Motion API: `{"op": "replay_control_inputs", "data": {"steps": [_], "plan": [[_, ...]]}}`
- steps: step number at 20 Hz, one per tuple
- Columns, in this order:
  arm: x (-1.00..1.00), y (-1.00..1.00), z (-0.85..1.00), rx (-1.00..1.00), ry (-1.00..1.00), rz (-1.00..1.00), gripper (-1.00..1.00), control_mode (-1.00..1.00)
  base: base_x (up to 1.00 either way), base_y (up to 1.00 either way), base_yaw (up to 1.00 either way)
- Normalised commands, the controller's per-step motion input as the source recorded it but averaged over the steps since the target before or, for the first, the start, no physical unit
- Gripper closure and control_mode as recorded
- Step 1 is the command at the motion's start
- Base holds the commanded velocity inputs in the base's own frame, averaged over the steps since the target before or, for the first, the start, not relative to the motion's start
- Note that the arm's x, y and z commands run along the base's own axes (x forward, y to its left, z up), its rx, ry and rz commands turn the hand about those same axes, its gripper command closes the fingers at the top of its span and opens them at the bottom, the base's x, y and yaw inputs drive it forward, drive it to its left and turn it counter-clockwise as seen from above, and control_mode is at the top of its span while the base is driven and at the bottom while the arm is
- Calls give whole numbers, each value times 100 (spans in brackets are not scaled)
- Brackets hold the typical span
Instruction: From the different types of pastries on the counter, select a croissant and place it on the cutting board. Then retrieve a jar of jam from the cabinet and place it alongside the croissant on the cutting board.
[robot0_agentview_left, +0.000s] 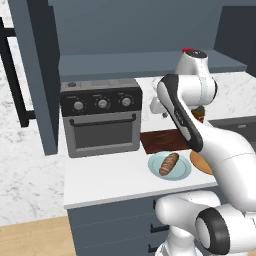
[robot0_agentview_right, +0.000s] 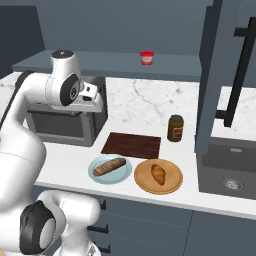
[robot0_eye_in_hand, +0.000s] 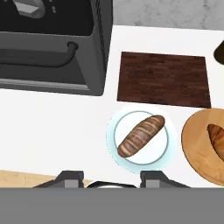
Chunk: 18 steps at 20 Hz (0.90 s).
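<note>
toaster oven (robot0_agentview_left: 102, 120): grey, three knobs, sits left on the worktop
dark jar (robot0_agentview_right: 175, 128): brown, upright, near the sink (robot0_agentview_right: 231, 184)

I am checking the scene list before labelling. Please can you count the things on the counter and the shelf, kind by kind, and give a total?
Pastries: 2 (loaf, croissant)
Plates: 2 (pale blue plate, tan round plate)
Cutting boards: 1 (cutting board)
Jars: 2 (red jar on the shelf, dark jar on the counter)
Toaster ovens: 1 (toaster oven)
Total: 8

White arm (robot0_agentview_left: 220, 150) w/ dark joints, red cap maybe.
</note>
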Motion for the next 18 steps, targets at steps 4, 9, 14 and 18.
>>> {"op": "replay_control_inputs", "data": {"steps": [4,9,14,18], "plan": [[0,-9,4,0,0,0,-100,-100,0,0,0],[0,-13,14,0,0,0,-100,-100,0,0,0],[5,-5,6,0,0,1,-100,-100,0,0,0],[0,-19,11,0,0,0,-100,-100,0,0,0]]}}
